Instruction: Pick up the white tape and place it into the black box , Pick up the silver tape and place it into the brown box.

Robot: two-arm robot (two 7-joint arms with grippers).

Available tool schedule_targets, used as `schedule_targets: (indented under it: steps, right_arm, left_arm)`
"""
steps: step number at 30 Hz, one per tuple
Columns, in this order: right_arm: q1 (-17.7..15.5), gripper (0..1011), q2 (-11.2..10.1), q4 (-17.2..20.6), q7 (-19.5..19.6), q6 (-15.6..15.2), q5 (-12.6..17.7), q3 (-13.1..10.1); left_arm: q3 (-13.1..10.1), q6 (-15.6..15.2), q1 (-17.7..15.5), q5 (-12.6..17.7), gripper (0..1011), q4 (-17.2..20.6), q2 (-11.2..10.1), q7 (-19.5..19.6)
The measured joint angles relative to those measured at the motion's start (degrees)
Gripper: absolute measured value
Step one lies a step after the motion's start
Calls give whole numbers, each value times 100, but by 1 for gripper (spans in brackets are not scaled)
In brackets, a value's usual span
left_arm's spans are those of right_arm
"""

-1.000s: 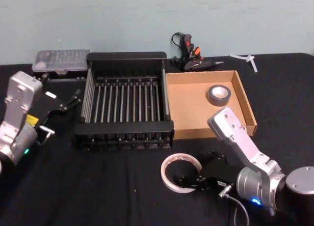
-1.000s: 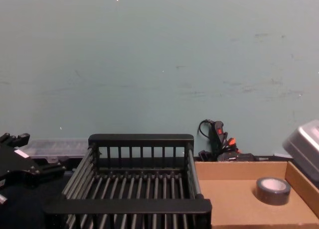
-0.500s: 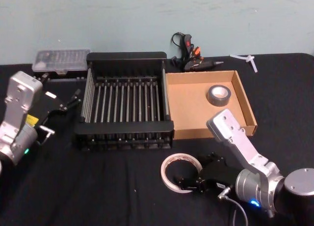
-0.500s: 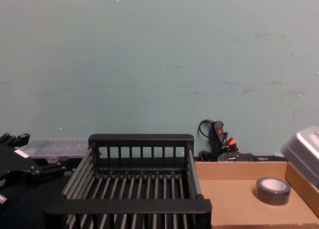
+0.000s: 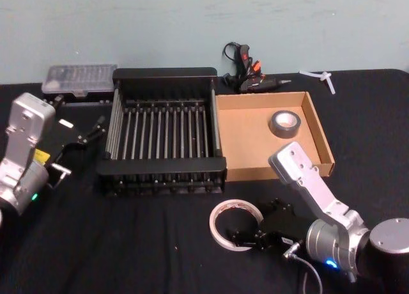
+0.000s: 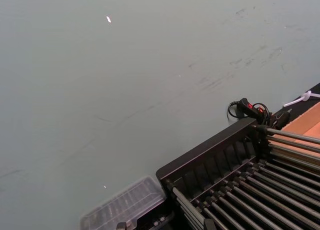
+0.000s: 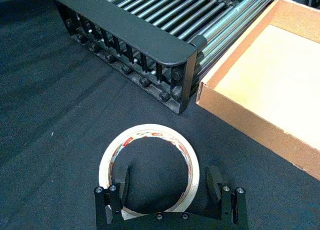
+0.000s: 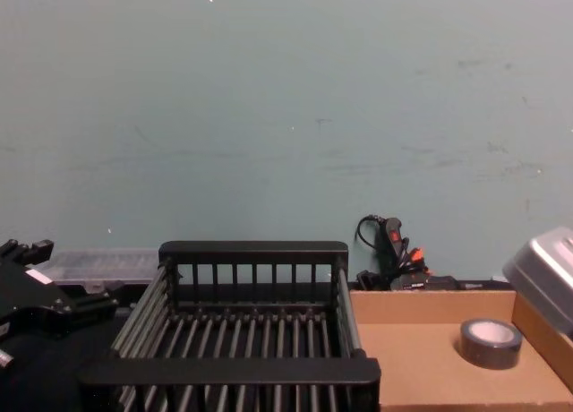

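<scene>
Two fingers of the right gripper (image 7: 167,187) stand spread at the near side of the white tape (image 7: 149,169), one finger (image 7: 121,182) lying inside the ring against its wall and the other just outside the opposite wall, so the jaws are parted and nothing is clamped; whether either pad actually presses the tape is hard to make out. From the head camera the same gripper (image 5: 241,235) is a dark mass against the black table (image 5: 128,243), and its fingertips blur into the cloth there. The ring lies flat on the table, in front of the black box (image 5: 163,131) and apart from its front rim, with bare cloth to its left and toward the robot. The brown box (image 5: 252,137) sits touching the crate's right side, and the silver tape (image 5: 285,123) rests flat inside it near the far right corner, close to the right wall. The chest camera cuts off the near part of both boxes and hides the white ring below its lower edge. The left gripper (image 5: 92,131) hangs beside the crate's left wall, near a clear plastic case (image 5: 80,78); its fingers are dark against dark, and I cannot tell how they stand. A glue gun (image 5: 246,73) lies behind the boxes by the wall.
</scene>
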State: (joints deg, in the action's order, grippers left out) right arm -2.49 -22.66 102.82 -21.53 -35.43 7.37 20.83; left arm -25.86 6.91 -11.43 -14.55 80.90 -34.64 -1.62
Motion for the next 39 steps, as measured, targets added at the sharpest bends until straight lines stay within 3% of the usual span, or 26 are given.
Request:
schedule_targets:
  steps: [39]
  right_arm:
    - [279,1002,163,-372,-12,182,-329,26]
  left_arm:
    - [0,0,0,0,1001,0,0,0]
